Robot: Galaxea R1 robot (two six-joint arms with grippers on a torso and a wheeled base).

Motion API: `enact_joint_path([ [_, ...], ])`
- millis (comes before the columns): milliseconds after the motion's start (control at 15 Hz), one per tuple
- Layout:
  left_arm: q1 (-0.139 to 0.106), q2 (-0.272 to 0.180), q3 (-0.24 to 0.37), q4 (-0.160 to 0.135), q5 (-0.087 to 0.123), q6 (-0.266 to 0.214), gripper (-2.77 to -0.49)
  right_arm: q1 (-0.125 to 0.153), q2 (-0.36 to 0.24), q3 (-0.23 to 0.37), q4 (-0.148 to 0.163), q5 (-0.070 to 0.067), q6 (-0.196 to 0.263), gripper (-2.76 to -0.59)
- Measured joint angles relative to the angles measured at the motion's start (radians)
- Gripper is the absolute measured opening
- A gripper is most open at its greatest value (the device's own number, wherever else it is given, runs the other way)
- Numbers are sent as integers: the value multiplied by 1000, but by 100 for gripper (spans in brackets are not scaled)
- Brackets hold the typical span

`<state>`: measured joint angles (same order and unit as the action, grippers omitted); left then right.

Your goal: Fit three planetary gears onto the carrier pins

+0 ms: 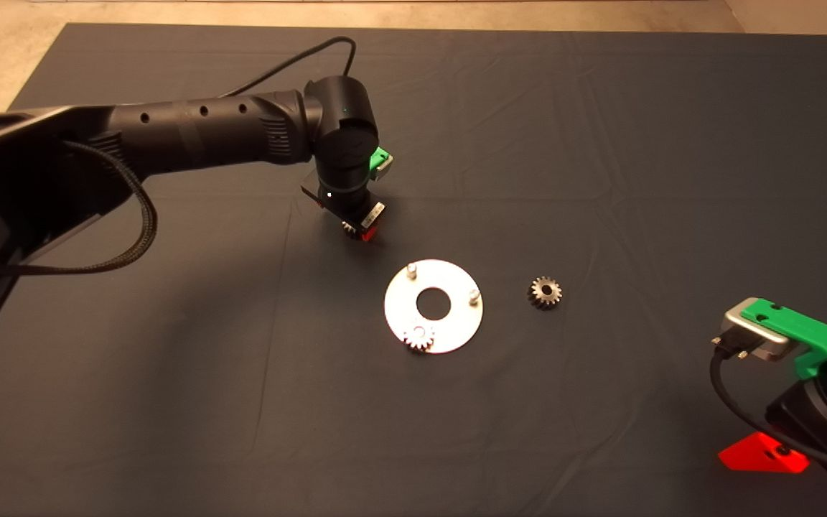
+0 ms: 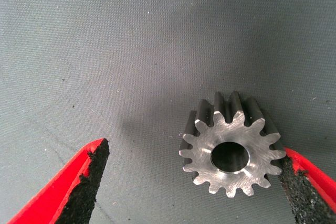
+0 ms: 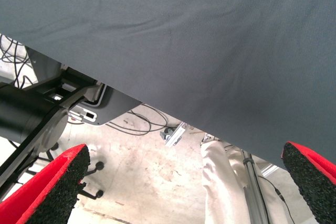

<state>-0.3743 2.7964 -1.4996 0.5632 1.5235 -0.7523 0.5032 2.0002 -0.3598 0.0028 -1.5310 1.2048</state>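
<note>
Gears (image 1: 545, 292) on wrinkled, perhaps cloth, mat (image 1: 600, 143)

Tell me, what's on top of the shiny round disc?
On the shiny round metal disc, one small silvery gear sits over a pin, hiding it. Two short bare metal pins stand upright. The central hole is open.

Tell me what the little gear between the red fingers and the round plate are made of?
The planetary gear looks like steel: grey, with fine machining scratches on its face and a dull shine. The carrier disc looks like polished metal, bright and mirror-like. The exact alloys cannot be told.
</note>
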Motion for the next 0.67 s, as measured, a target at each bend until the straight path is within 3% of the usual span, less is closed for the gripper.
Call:
enact_joint_path([
  [667, 0, 1, -4, -1, 1, 0, -107, 19, 0, 0, 1, 0, 0, -62],
])
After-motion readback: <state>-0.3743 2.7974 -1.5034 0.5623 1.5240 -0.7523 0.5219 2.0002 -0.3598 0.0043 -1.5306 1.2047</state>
